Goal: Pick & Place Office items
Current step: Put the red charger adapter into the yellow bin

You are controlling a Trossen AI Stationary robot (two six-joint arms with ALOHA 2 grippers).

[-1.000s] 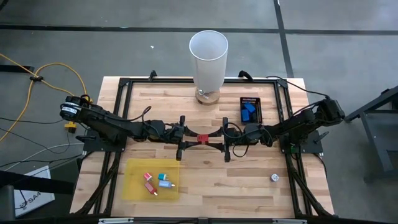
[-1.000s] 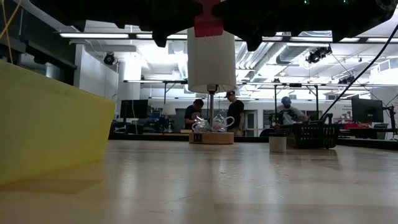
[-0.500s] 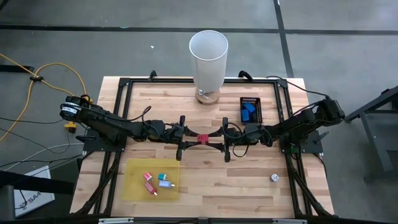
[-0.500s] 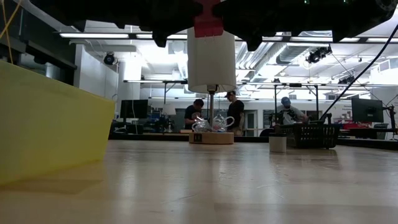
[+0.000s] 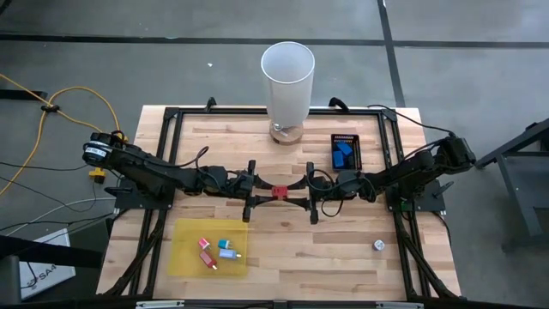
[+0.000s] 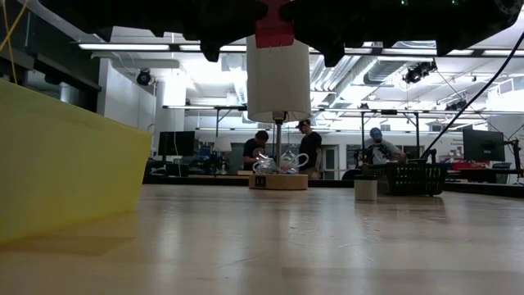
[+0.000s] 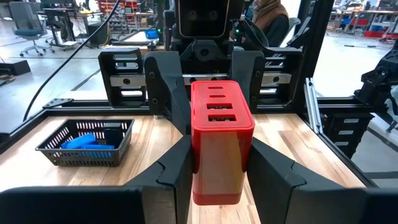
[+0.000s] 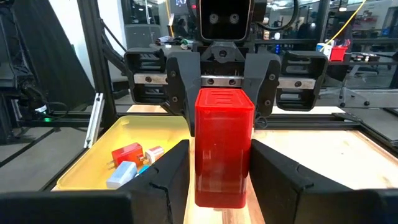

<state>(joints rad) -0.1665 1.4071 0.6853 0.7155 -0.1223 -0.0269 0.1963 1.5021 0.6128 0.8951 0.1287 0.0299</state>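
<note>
A red block (image 5: pixel 279 190) hangs over the table's middle, between my two grippers, which meet tip to tip. My left gripper (image 5: pixel 264 190) comes from the left and my right gripper (image 5: pixel 296 190) from the right; both are shut on the block. In the low view the block (image 6: pixel 274 24) shows high above the wood. Red, pink and teal pieces (image 5: pixel 216 251) lie in a yellow tray (image 5: pixel 184 257). Blue pieces (image 5: pixel 342 153) lie in a small black tray (image 5: pixel 356 140). A whitish round piece (image 5: pixel 378 245) rests on the table. My left gripper (image 7: pixel 221 158) pinches the red block's left end (image 7: pixel 202 177) between its two fingers, one on each long side. The fingers (image 7: pixel 177 174) come level from the table's left and lie along the block. The block is lifted clear. My right gripper (image 8: pixel 221 158) pinches the block's right end (image 8: pixel 205 180) between its two fingers, one on each side. The fingers (image 8: pixel 277 171) come level from the table's right, along the block, which hangs clear of the wood.
A tall white cylinder (image 5: pixel 287 77) stands on a wooden base at the far edge. A black frame (image 5: pixel 171 116) runs round the table. Bare wood (image 5: pixel 309 249) lies between the yellow tray and the round piece. People stand far off in the room (image 6: pixel 262 152).
</note>
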